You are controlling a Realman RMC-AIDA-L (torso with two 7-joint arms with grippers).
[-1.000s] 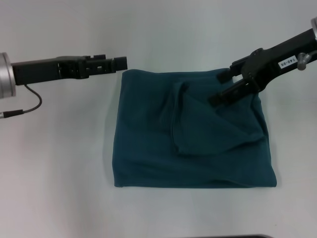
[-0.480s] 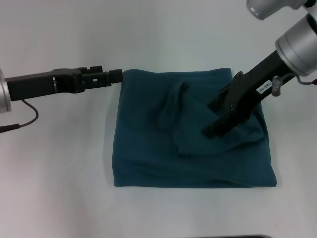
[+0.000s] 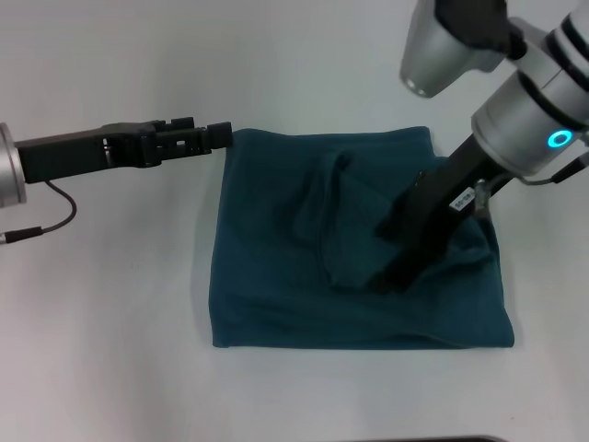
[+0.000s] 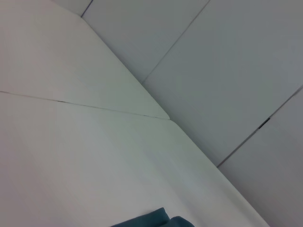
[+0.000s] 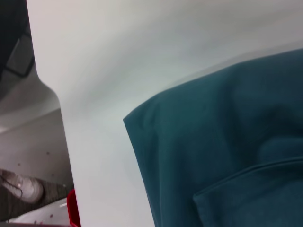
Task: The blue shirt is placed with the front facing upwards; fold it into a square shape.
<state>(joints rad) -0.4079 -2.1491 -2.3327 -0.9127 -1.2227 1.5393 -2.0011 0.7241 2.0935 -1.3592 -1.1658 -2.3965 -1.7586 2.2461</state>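
The blue shirt point(image 3: 276, 267) lies folded into a rough square in the middle of the white table, with a loose flap point(image 3: 345, 235) bunched on top at its right half. No lettering shows on the shirt. My right gripper point(image 3: 385, 253) is open and angled down onto the shirt's right-centre, its dark fingers point(image 3: 391, 226) over the flap. My left gripper point(image 3: 219, 135) is held level at the shirt's far left corner, well above the table. A corner of the shirt point(image 4: 151, 220) shows in the left wrist view, and its folded edge point(image 5: 213, 156) in the right wrist view.
The white table point(image 3: 110, 322) surrounds the shirt on all sides. A black cable point(image 3: 55, 207) hangs from the left arm. The right wrist view shows the table's edge with a red object point(image 5: 72, 208) beyond it.
My right arm has swung from the shirt's far right corner toward me and down onto its right-centre. The left gripper stays at the far left corner.
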